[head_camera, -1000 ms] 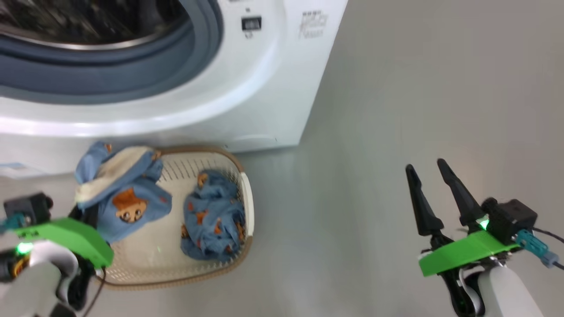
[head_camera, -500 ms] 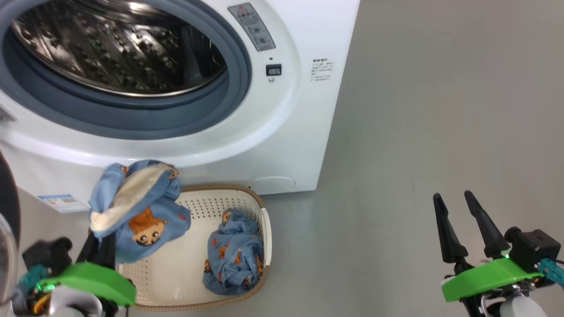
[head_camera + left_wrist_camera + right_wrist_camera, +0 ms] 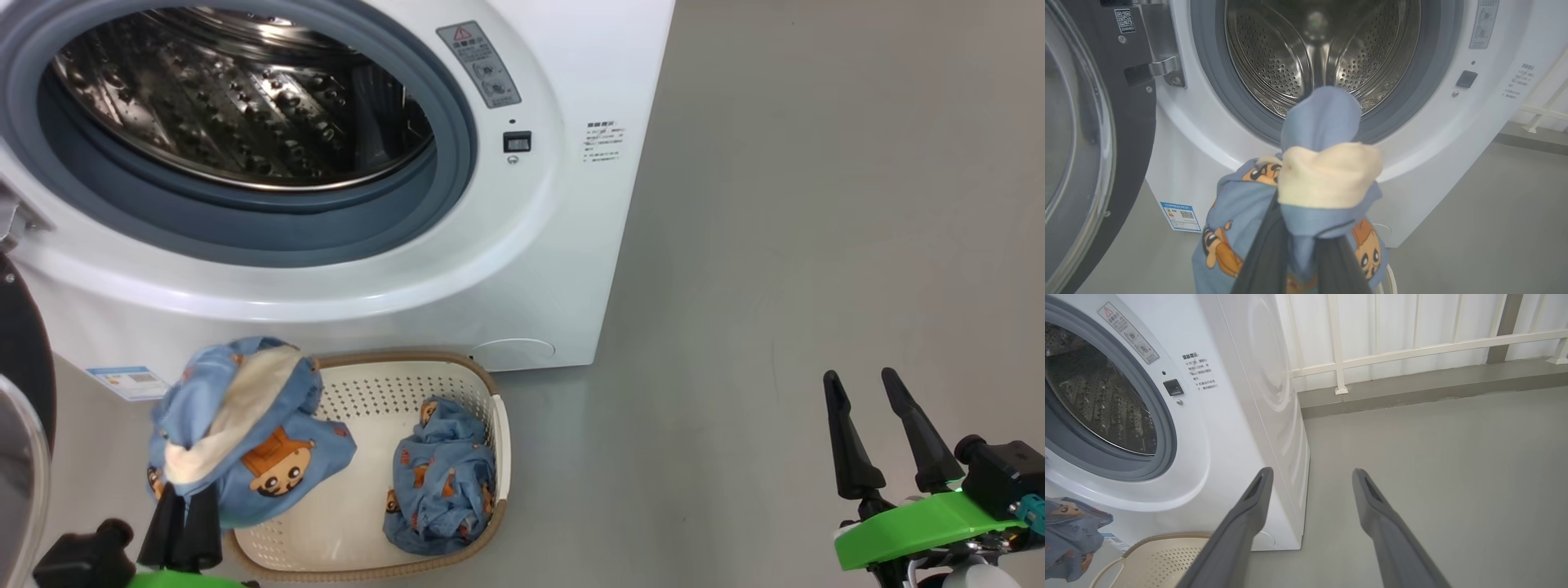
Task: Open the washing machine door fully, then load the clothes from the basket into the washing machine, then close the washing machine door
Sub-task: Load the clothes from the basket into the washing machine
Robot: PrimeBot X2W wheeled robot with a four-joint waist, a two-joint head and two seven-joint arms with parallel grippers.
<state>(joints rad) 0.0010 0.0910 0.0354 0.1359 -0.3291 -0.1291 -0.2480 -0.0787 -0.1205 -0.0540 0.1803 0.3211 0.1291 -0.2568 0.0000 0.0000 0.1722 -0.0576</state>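
Your left gripper (image 3: 186,510) has its jaws pinched shut on a blue bear-print garment (image 3: 245,433), which sits bunched over the fingers at 8 o'clock in the head view, hanging above the far-left corner of the basket (image 3: 500,425). In the left wrist view the bundle stands up along the fingers, its long axis running 6 to 12 o'clock, and the top points straight at the drum (image 3: 1323,53). A cream patch of cloth shows on its front.

The second garment (image 3: 445,482) lies crumpled in the basket against the right wall. The basket sits on the floor (image 3: 775,245) just in front of the washing machine (image 3: 531,269), long axis roughly 9 to 3 o'clock.

The door (image 3: 1081,143) is swung wide at 9 o'clock and the mouth of the drum is unobstructed. You have bare floor from 1 to 5 o'clock.

Your right gripper (image 3: 860,377) hovers at 4 o'clock, jaws spread and holding nothing, well apart from the basket.

The left fingertips are buried in fabric. The door is cut off by the frame edge, and the basket's far and left rims are partly hidden behind the held garment.
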